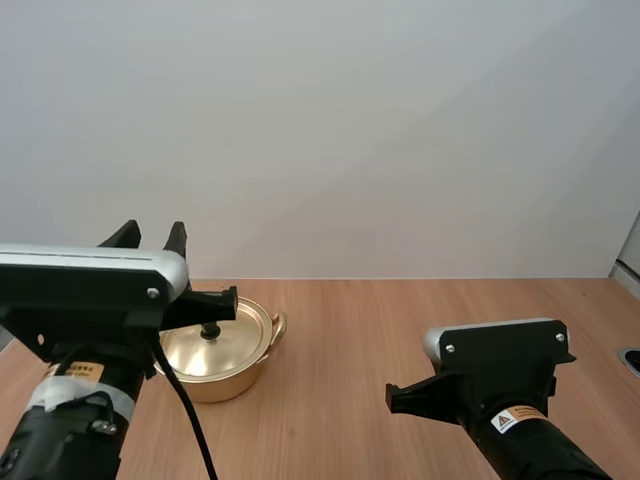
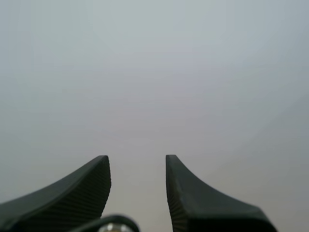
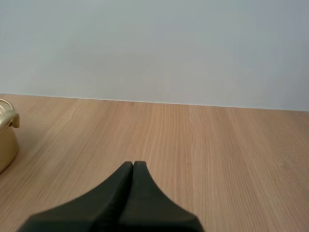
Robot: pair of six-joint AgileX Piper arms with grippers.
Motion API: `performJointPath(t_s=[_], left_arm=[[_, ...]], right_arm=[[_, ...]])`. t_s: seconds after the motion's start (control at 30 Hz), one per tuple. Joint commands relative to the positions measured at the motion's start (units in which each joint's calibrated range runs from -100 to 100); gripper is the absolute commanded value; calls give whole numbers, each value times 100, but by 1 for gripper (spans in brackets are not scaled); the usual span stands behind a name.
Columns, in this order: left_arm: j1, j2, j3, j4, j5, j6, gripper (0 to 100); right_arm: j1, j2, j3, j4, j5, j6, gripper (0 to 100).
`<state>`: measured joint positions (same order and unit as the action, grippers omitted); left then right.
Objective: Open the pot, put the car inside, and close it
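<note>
The pot (image 1: 215,358) is sitting on the tabletop (image 1: 400,330), in its left half and toward the back edge. The lid (image 1: 225,340) is lying on it, with the black knob (image 1: 210,329) standing upright at the lid's centre. One handle (image 1: 280,322) is sticking out on the pot's right side.

The left gripper (image 2: 137,162) is hanging raised above the tabletop's left side, just in front of and left of the pot, and is pointing at the plain wall (image 1: 350,130). Its fingers (image 1: 177,238) are standing apart, ribbed inner faces turned to each other, with nothing between them. In the high view the left arm (image 1: 90,290) is hiding the pot's left rim.

The right arm (image 1: 500,385) is reaching over the tabletop's front right part. The right gripper (image 3: 133,165) is pointing across bare wood toward the back edge. Its fingers are lying together as one dark wedge, gripping nothing. The pot is sitting well apart from it, off to its left.
</note>
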<state>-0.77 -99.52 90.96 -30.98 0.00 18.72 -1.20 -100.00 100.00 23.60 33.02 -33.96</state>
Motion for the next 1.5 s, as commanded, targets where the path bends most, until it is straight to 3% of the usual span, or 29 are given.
performJointPath(t_s=[0.0, 0.2, 0.37, 0.93, 1.1, 1.23, 1.47], left_arm=[[-3, -48, 237, 6, 0, 216, 61], [-3, -48, 544, 6, 303, 216, 61], [-3, -48, 570, -4, 1984, 191, 61], [5, -48, 570, 385, 3152, 191, 60], [5, -48, 570, 384, 3110, 191, 48], [5, -48, 570, 565, 3144, -9, 14], [5, -48, 570, 662, 2737, -463, 14]], right_arm=[[2, 0, 0, 8, -2, 3, 0], [2, 0, 0, 8, -2, 3, 0], [2, 0, 0, 8, -2, 3, 0], [2, 0, 0, 8, -2, 3, 0], [2, 0, 0, 8, -2, 3, 0], [2, 0, 0, 8, -2, 3, 0], [2, 0, 0, 8, -2, 3, 0]])
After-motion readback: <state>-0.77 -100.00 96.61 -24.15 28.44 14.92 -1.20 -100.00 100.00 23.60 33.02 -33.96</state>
